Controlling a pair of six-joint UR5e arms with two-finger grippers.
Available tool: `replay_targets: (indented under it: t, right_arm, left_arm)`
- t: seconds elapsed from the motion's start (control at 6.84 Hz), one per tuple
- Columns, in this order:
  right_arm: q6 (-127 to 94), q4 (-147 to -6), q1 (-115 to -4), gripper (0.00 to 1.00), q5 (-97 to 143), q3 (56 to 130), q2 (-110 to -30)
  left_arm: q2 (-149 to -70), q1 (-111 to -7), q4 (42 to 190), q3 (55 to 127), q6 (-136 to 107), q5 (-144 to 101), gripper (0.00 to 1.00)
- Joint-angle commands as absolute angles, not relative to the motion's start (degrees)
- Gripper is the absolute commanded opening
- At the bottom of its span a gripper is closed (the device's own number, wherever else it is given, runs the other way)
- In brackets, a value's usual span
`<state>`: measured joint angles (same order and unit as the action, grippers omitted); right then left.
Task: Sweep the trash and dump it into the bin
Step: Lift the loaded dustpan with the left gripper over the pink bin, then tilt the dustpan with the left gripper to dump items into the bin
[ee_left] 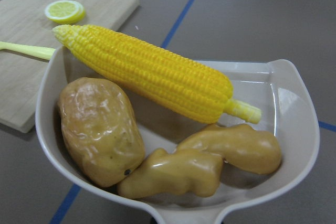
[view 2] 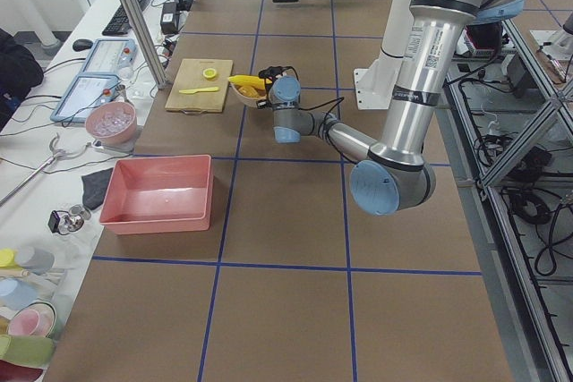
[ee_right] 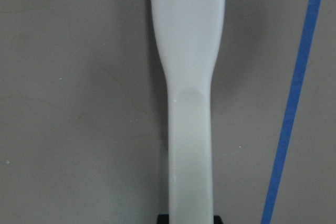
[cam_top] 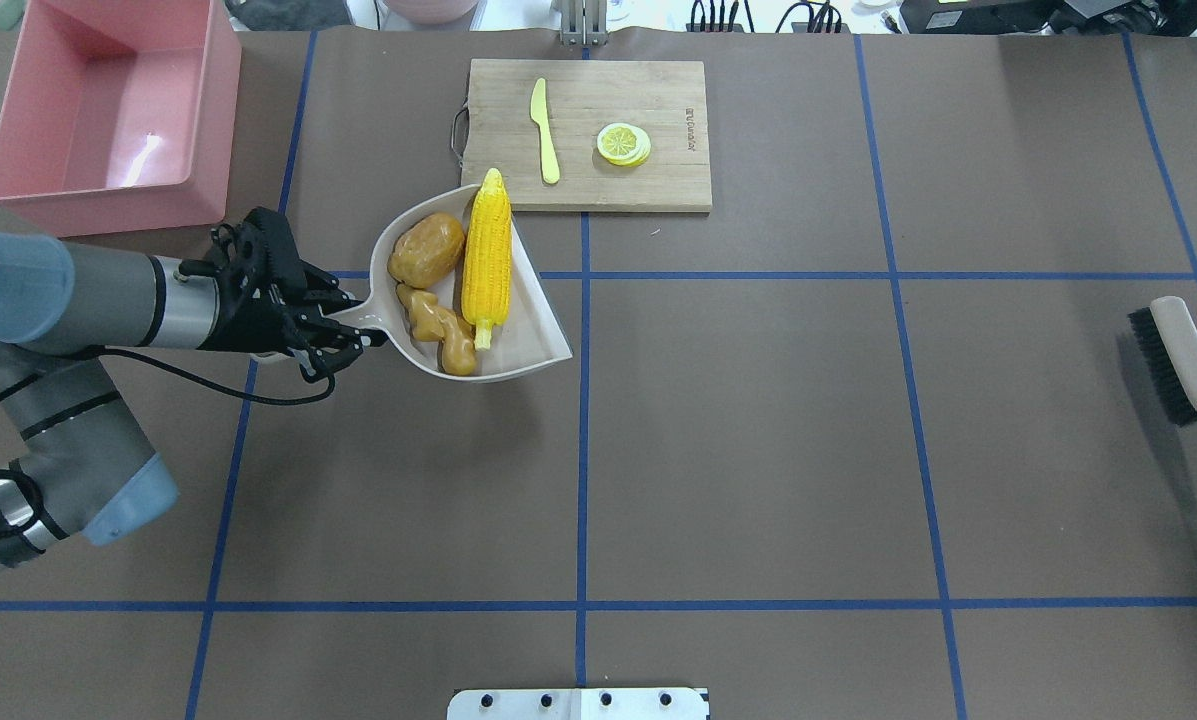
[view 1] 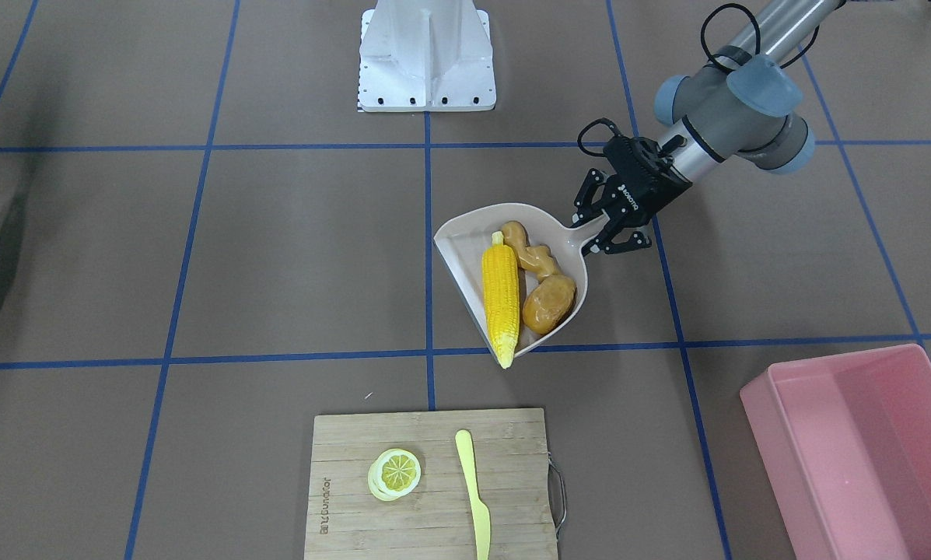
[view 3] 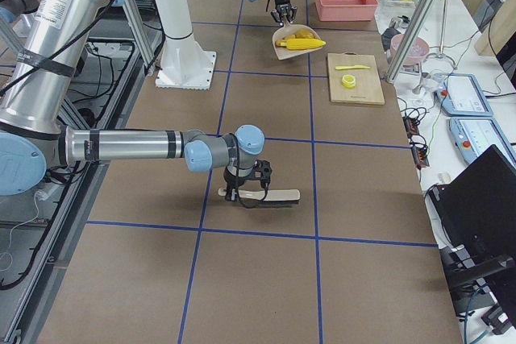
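Note:
My left gripper point(cam_top: 346, 330) is shut on the handle of a beige dustpan point(cam_top: 538, 340), also seen from the front point(view 1: 465, 241). In the pan lie the trash: a yellow corn cob point(cam_top: 488, 250), a tan ginger root point(cam_top: 438, 328) and a brownish potato piece point(cam_top: 426, 250). The left wrist view shows the corn cob point(ee_left: 152, 77), potato piece point(ee_left: 100, 127) and ginger root point(ee_left: 210, 161) close up. The pink bin point(cam_top: 108, 205) stands at the far left, apart from the pan. My right gripper point(view 3: 246, 191) holds a brush point(cam_top: 1173, 360) by its pale handle point(ee_right: 189, 77) at the far right.
A wooden cutting board point(cam_top: 658, 180) with a yellow knife point(cam_top: 545, 145) and a lemon slice point(cam_top: 623, 143) lies just beyond the pan's mouth. The corn's tip reaches over the board's near edge. The robot's white base point(view 1: 426, 70) is at the near middle.

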<state>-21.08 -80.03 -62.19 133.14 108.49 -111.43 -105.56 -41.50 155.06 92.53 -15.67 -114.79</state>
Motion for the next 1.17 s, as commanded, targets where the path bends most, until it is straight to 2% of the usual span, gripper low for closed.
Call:
replay_targets:
  t: [0.0,0.44,0.73,1.02]
  right_arm:
    - [-21.09,-79.54,-62.14,0.00,133.15,107.32,-111.36]
    - [-20.83,-79.45,-62.14,0.00,133.16,106.62,-111.18]
    - [-20.66,-79.45,-62.14,0.00,133.24,106.35,-111.18]
    - [-20.74,-79.45,-62.14,0.00,133.24,106.35,-111.18]
  left_arm:
    - [-104.95,-47.52,155.30,94.64,-34.67,-114.52,0.00]
    - [-98.72,-56.66,155.39,99.31,-48.03,-114.61,0.00]
    - [-94.33,-60.72,155.30,99.32,-65.74,-116.87,0.00]
    - [-93.60,-64.32,155.13,98.97,-78.67,-124.42,0.00]
